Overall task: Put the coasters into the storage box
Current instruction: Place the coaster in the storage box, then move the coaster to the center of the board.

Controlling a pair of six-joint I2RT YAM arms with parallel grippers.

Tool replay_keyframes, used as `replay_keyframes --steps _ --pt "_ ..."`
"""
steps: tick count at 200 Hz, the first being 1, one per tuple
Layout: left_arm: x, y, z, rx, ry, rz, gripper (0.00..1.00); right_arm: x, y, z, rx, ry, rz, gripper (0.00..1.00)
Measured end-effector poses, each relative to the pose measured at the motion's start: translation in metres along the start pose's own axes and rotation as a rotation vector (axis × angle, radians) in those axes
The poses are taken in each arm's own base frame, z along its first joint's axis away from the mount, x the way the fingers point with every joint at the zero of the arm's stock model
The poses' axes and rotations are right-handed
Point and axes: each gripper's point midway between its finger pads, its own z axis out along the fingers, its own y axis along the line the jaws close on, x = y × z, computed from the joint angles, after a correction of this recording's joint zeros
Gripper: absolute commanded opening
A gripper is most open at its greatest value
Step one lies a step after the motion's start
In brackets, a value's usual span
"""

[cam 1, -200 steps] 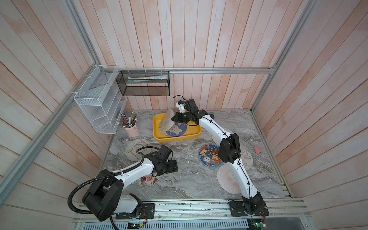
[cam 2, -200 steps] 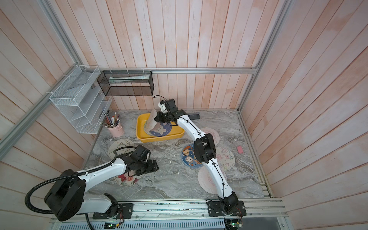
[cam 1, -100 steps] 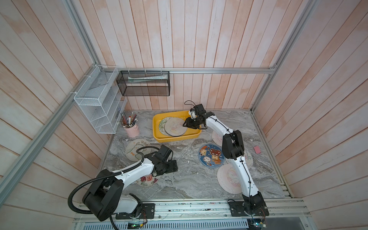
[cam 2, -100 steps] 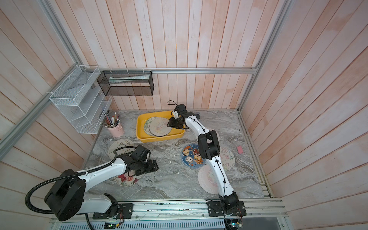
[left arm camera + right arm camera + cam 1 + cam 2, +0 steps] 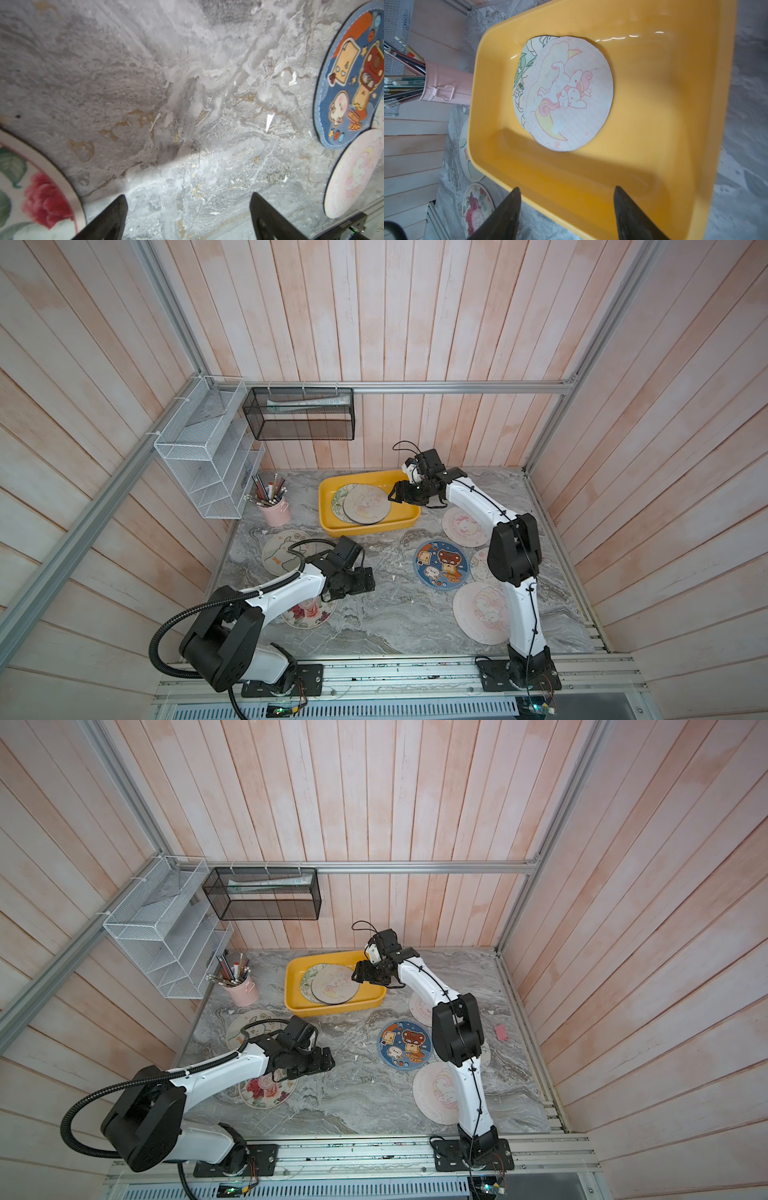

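Two claws, both spread wide, both empty.

Nearest, lower right of a top view: pale pink unicorn coaster (image 5: 478,612) flat on the counter (image 5: 386,614), partly behind the right arm. Lower left, at about the same depth: rose-print coaster (image 5: 309,614), half under the left arm.

Just beyond, left claw (image 5: 368,580) low over bare marble, jaws well apart in the wrist view (only grey stone beneath them).

Centre right: dark blue cartoon coaster (image 5: 442,564), edge meeting the pale pink one. Beside it, half-hidden coaster (image 5: 478,568), mostly behind the right elbow. Centre left: cream animal coaster (image 5: 276,556), crossed by the left arm's cable.

Further back on the right: far pink coaster (image 5: 463,524), flat, just beside the storage box (image 5: 365,529).

Box at upper centre of the counter, holding three coasters: unicorn-and-moon coaster (image 5: 566,93) lying flat atop a hidden bunny coaster and green-leaf coaster (image 5: 521,68), most of the latter covered.

Right claw (image 5: 392,497) above the box's right end, jaws parted, gripping nothing, clear of all the coasters inside.

Left of the box: pink cup (image 5: 275,510) full of pencils.

Farthest, on the walls at upper left: white wire rack (image 5: 203,472) and black mesh basket (image 5: 299,423).
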Motion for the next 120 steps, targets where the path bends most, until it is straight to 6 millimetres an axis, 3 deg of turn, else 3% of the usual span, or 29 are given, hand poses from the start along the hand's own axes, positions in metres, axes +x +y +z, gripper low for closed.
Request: replay_keyframes --steps 28,67,120 --pt "-0.005 -0.004 0.000 0.010 -0.013 0.004 0.94 0.030 -0.012 -0.034 0.031 -0.002 -0.002 0.77" --pt "-0.014 -0.012 0.003 0.029 -0.027 0.009 0.95 0.085 -0.056 -0.071 0.110 0.016 0.063 0.83" --pt "-0.029 -0.026 0.007 0.052 -0.043 0.024 0.96 0.158 -0.119 -0.085 0.246 0.094 0.160 0.84"
